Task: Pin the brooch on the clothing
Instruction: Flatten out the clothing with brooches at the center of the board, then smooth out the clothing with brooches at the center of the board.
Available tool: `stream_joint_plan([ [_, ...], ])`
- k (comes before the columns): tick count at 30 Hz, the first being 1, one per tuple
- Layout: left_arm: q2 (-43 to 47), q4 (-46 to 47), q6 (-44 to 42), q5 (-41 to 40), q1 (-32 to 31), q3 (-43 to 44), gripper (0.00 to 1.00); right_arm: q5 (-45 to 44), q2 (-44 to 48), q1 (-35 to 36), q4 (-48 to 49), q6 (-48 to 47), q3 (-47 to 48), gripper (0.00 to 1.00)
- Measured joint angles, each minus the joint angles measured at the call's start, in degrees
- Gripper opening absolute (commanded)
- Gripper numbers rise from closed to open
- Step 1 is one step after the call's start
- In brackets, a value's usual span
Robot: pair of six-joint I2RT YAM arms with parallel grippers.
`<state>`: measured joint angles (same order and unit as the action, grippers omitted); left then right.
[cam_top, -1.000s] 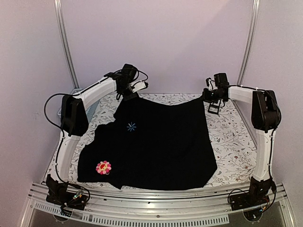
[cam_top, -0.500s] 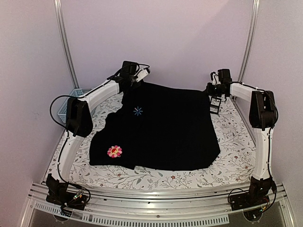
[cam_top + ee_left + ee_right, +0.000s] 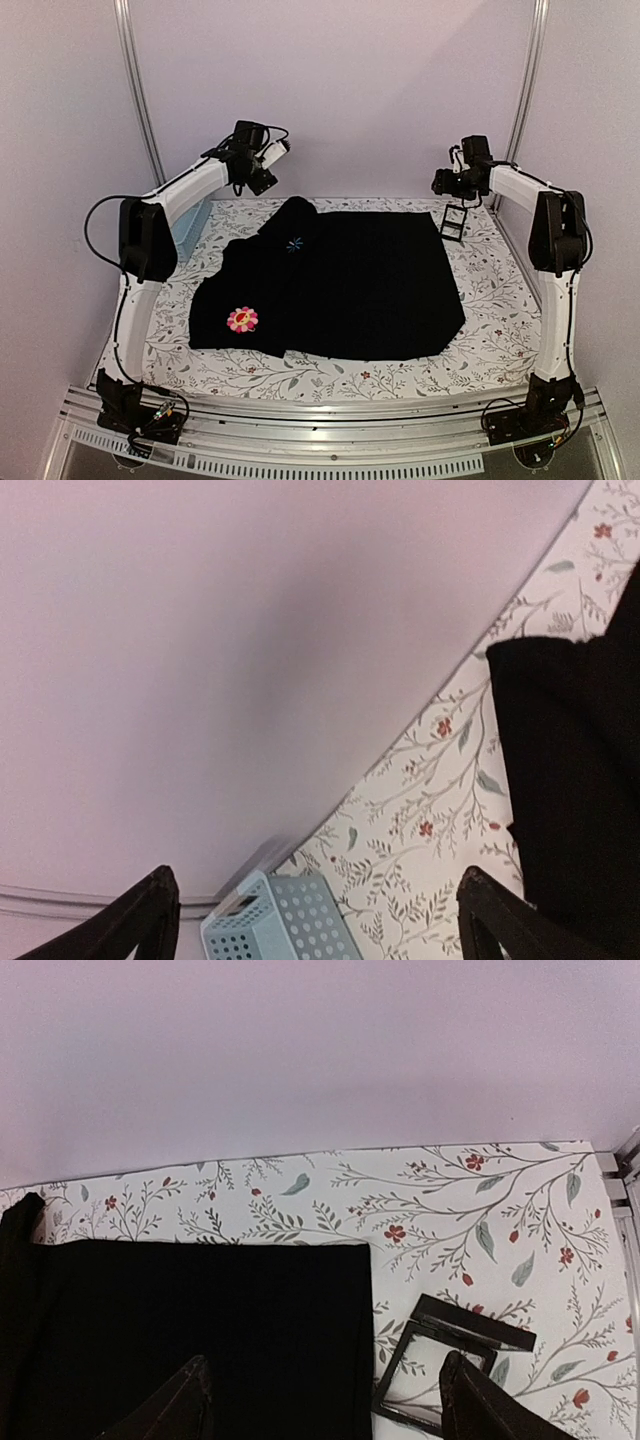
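**Brooch on shirt, both claws idle.** The pink-petalled brooch [image 3: 242, 320], with its yellowish-green centre, lies on the near left part of the clothing [image 3: 360, 285]. The clothing is a black short-sleeved shirt spread over the flower-printed table [image 3: 500, 320]. At this size it cannot be told whether the pin is fastened to the fabric or only resting on it.

Farther back, toward the clothing's far left, a small light-blue star-like emblem [image 3: 294, 244] marks the chest. It is too small here to read as more than a star shape. Only the top camera takes in brooch and emblem; each wrist camera catches just an edge of the black fabric.

Just past the clothing's far right corner is a small black stand [image 3: 453, 223]. The right wrist camera shows it as an open black frame close beside the shirt's straight edge, though it cannot be told whether the two touch.

The right gripper [image 3: 447, 183] hangs above that far right corner. Its wrist view shows the jaws spread wide with nothing between them.

The left gripper [image 3: 258, 175] is raised above the clothing's far left corner, likewise wide open and empty-handed. Its wrist camera alone gives a clear look at a pale-blue perforated basket [image 3: 275, 925] beyond the clothing's left edge, by the wall [image 3: 200, 630]. In the top view the left arm largely hides the basket.
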<state>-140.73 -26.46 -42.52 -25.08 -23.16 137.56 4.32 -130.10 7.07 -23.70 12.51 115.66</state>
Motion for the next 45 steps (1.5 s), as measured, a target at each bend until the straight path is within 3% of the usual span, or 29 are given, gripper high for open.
stream_joint_plan([
  [5, 18.4, -10.9, 1.3, 8.8, 3.2, -20.5, 0.75, -2.8, 10.5, 3.8, -4.9, -2.2, -10.1, 0.7],
  [8, 27.7, -15.1, 1.4, 12.1, 4.2, -29.2, 0.73, -3.2, 17.0, 8.3, -6.9, -1.8, -17.6, 0.68],
  [11, 31.5, -16.6, 1.8, 14.7, 5.3, -34.2, 0.77, -3.5, 21.9, 13.1, -8.3, 0.4, -25.3, 0.68],
  [15, 25.6, -16.9, 2.4, 16.0, 7.2, -32.8, 0.84, -5.6, 23.0, 16.2, -11.8, 4.7, -32.0, 0.71],
  [21, 10.4, -16.2, -0.8, 17.2, 5.4, -27.1, 0.85, -9.2, 24.0, 15.0, -16.4, 12.1, -42.7, 0.74],
  [25, 5.9, -14.8, -4.6, 17.0, 1.2, -26.7, 0.71, -9.0, 27.3, 14.9, -18.6, 16.4, -49.1, 0.74],
  [28, 2.1, -13.9, -6.8, 15.9, -1.2, -21.6, 0.64, -8.1, 29.9, 14.9, -18.8, 19.2, -53.9, 0.75],
  [32, -2.2, -12.6, -8.4, 14.0, -1.5, -15.3, 0.59, -6.7, 31.8, 15.0, -18.5, 22.0, -59.1, 0.73],
  [34, -3.2, -12.3, -9.0, 13.3, -1.0, -14.7, 0.5, -5.6, 33.0, 15.0, -17.2, 22.9, -60.5, 0.67],
  [36, -3.7, -12.0, -9.4, 12.8, -0.5, -14.7, 0.37, -4.6, 33.7, 15.0, -15.9, 23.6, -61.3, 0.53],
  [41, -3.8, -11.5, -8.7, 11.4, 0.0, -14.7, 0.0, 0.0, 33.4, 14.9, -12.0, 24.9, -61.6, 0.03],
  [45, -3.8, -10.2, -6.2, 11.1, 1.0, -14.6, 0.0, 3.0, 32.9, 14.9, -9.6, 25.0, -61.9, 0.0],
])
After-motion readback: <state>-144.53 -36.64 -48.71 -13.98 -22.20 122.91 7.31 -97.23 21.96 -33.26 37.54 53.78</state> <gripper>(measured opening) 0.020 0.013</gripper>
